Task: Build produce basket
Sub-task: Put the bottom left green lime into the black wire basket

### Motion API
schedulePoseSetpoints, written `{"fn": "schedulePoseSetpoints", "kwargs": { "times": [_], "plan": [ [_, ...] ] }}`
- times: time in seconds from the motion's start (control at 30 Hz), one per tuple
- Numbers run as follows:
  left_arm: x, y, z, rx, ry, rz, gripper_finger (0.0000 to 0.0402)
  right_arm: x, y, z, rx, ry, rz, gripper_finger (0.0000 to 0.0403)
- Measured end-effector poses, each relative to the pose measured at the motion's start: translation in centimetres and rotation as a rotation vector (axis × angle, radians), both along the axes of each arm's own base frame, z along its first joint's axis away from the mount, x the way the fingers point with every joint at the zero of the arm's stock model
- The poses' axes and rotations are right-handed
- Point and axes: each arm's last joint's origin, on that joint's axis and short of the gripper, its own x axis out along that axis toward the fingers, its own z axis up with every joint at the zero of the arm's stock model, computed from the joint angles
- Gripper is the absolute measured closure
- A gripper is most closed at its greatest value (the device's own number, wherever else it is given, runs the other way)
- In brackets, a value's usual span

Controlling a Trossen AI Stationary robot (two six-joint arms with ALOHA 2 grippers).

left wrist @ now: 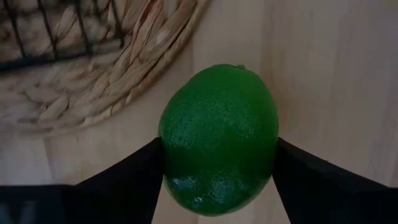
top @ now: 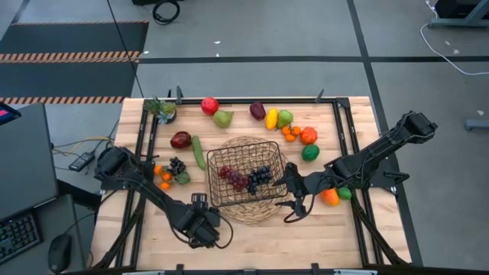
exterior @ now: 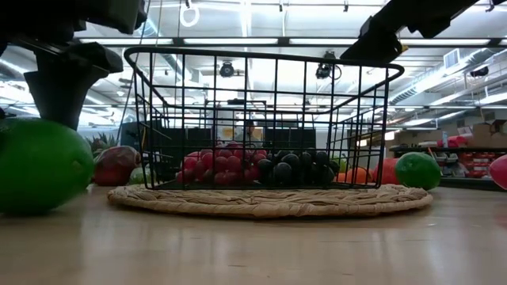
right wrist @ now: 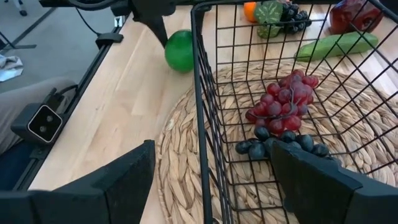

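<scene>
Pale wooden surface (top: 252, 237) bearing all. Black wire-mesh basket (top: 246, 174) at frame centre on round woven wicker mat (top: 252, 214), holding red grapes (top: 233, 178) and dark grapes (top: 260, 176) only. Left pincer (top: 205, 229), lower left of centre, fingers flanking round green lime (left wrist: 217, 140): best squeezed squarely, lifted clear of the rim. Right pincer (top: 294, 206) wide, empty, beside the basket.

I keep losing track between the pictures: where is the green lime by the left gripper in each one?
High view: hidden under the left gripper.
Low view: green lime, far left.
Left wrist view: centre, between the fingers.
Right wrist view: upper left, beside the basket.
Shared landmark: the woven mat.
</scene>
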Motion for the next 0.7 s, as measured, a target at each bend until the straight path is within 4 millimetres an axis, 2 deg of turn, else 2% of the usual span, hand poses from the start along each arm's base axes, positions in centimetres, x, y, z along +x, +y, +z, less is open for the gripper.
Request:
{"fn": "schedulePoseSetpoints", "kwargs": {
  "times": [0.33, 0.53, 0.7],
  "plan": [
    [-0.2, 0.2, 0.5, -0.020, 0.049, -0.017, 0.0138, -0.1, 0.0, -0.1, 0.006, 0.011, -0.007, 0.0078],
    [0.3, 0.5, 3.2, 0.012, 0.067, -0.005, 0.0136, -0.1, 0.0, -0.1, 0.004, 0.015, -0.007, 0.0078],
    [1.0, 0.6, 6.3, 0.057, 0.008, 0.008, 0.0137, -0.1, -0.1, -0.2, 0.002, 0.023, -0.017, 0.0078]
  ]
}}
